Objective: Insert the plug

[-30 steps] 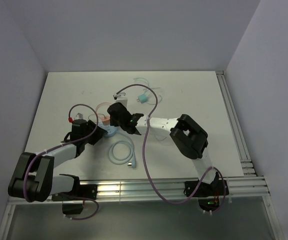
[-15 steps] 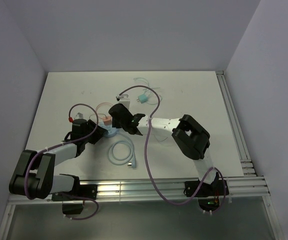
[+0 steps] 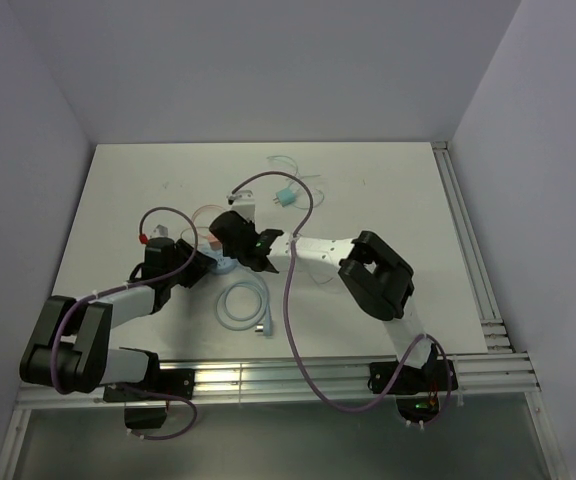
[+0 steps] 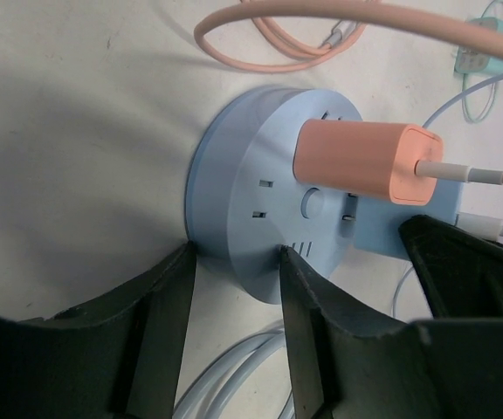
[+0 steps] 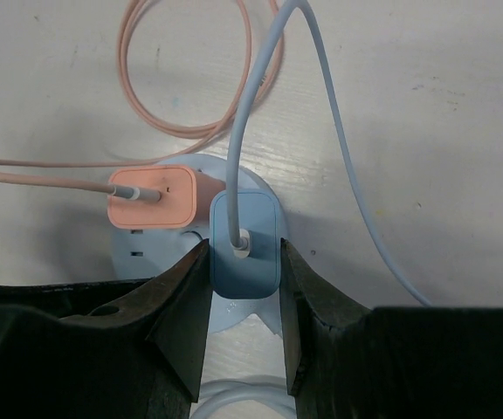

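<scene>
The blue plug [image 5: 244,229], a rounded rectangular block with a pale blue cable [image 5: 234,175] rising from its top face, is held just above the round blue socket hub [image 5: 138,251] at the centre of the frame. It is pinched on both sides by the right end effector [image 5: 243,253]. Just to its left a pink plug [image 5: 151,199] sits in the same hub, which lies flat on the white counter [image 5: 426,131].

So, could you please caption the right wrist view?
Right tool clamps the blue rectangular plug just above the round pale-blue socket hub, beside a peach plug.
</scene>
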